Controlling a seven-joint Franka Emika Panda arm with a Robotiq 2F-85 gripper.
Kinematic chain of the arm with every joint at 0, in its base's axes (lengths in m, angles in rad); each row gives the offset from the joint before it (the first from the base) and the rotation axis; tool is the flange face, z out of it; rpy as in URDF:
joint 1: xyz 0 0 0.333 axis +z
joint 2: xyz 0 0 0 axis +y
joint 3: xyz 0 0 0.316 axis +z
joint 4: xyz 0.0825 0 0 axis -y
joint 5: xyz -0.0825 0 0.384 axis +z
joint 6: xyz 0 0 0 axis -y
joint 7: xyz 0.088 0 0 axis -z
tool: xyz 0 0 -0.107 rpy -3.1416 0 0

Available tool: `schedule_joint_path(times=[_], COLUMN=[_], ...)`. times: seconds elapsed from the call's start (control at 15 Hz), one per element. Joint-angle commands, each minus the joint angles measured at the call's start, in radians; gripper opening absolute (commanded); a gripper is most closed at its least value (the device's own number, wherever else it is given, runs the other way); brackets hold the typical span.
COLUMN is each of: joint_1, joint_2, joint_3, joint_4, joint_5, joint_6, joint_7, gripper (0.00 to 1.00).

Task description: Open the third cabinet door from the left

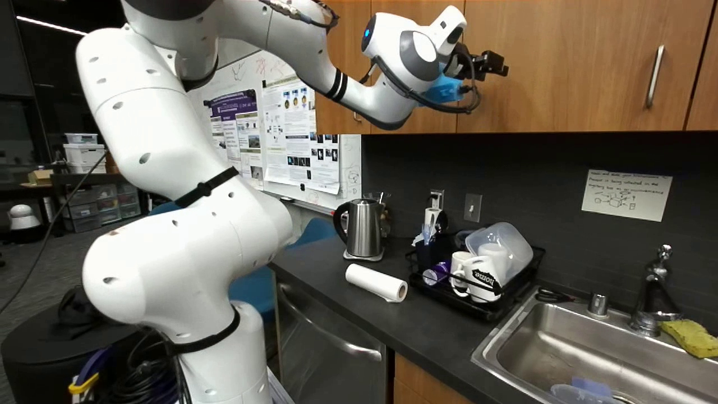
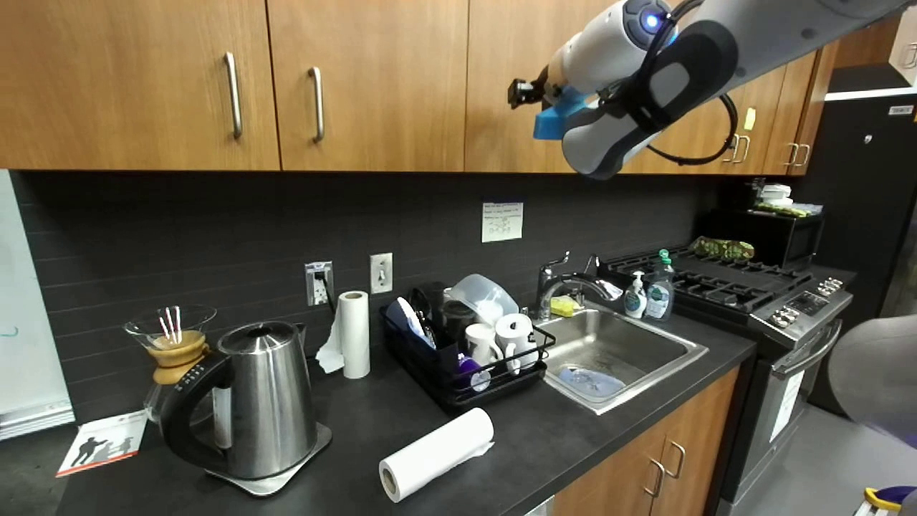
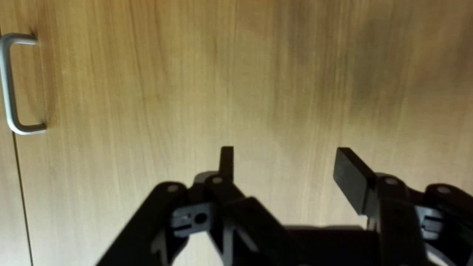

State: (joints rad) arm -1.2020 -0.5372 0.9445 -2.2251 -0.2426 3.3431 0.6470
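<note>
The third cabinet door from the left (image 1: pixel 561 73) is shut, plain wood, in the upper row. It shows in both exterior views (image 2: pixel 501 136), partly behind my arm. Its silver bar handle (image 1: pixel 654 77) is near its right edge in an exterior view. In the wrist view a handle (image 3: pixel 7 85) stands at the far left beside a door seam. My gripper (image 1: pixel 496 63) is in front of this door, towards its left part and apart from the handle. It also shows in an exterior view (image 2: pixel 521 93). In the wrist view the gripper (image 3: pixel 283 162) is open with nothing between its fingers.
Other shut upper doors (image 2: pixel 372 79) have bar handles. Below, the dark counter (image 1: pixel 437 331) holds a steel kettle (image 1: pixel 364 227), a paper towel roll (image 1: pixel 376 282) and a dish rack (image 1: pixel 488 308). A sink (image 1: pixel 552 328) and a stove (image 2: pixel 716 279) are further along.
</note>
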Motion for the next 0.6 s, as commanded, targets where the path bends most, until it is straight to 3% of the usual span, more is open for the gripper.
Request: schedule_joint_path(times=[0.0,0.53], joint_1=[0.026,0.020], joint_2=[-0.017,-0.040], joint_3=[0.007,-0.007], joint_4=[-0.020,-0.038], joint_5=[0.139,0.140], joint_6=[-0.006,-0.010], joint_7=[-0.124,-0.118], gripper=[0.74,0.74])
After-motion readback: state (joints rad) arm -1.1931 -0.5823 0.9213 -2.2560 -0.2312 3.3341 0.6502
